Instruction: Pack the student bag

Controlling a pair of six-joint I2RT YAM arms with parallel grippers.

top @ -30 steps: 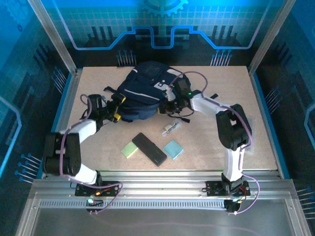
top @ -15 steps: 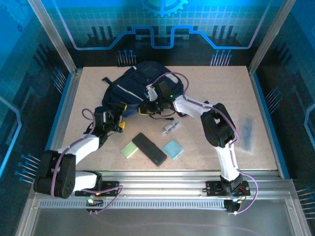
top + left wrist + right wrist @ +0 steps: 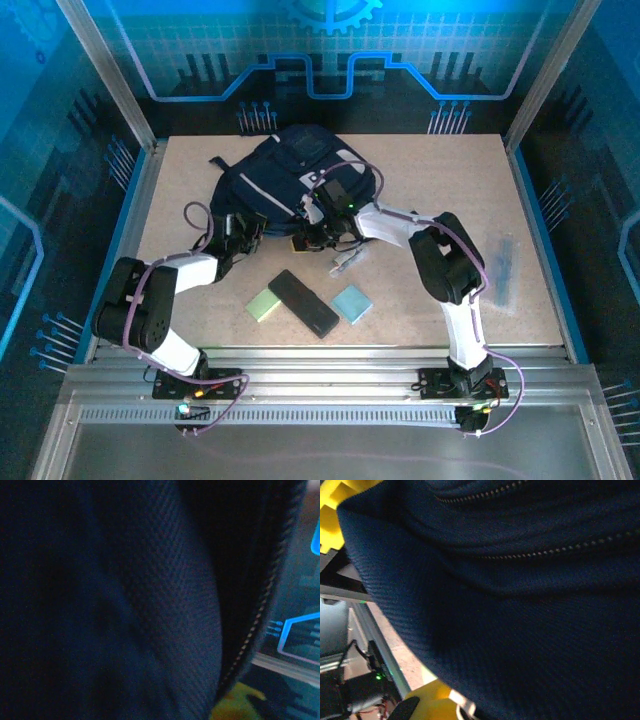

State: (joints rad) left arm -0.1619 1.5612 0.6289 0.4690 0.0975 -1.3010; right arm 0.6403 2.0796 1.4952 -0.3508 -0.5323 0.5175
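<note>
**Two tools at the near edge of the student bag (image 3: 290,175)**

The left tool (image 3: 247,230) has its jaws together at the near-left edge of the student bag. Its wrist camera sits right against dark navy weave and a zipper line, so I cannot tell whether any cloth is pinched. The right tool (image 3: 314,232) is wide open around the bag's near edge, with navy fabric running between its yellow fingers (image 3: 331,510). The bag lies slumped on the far half of the tabletop (image 3: 450,180). A small silvery object (image 3: 346,261) lies on the bag's near side, just beside the right tool. Further out from the bag on that side is a row of three things: a green pad (image 3: 264,304), a black case (image 3: 303,303) and a pale blue pad (image 3: 351,303). The case is between the two pads.
</note>
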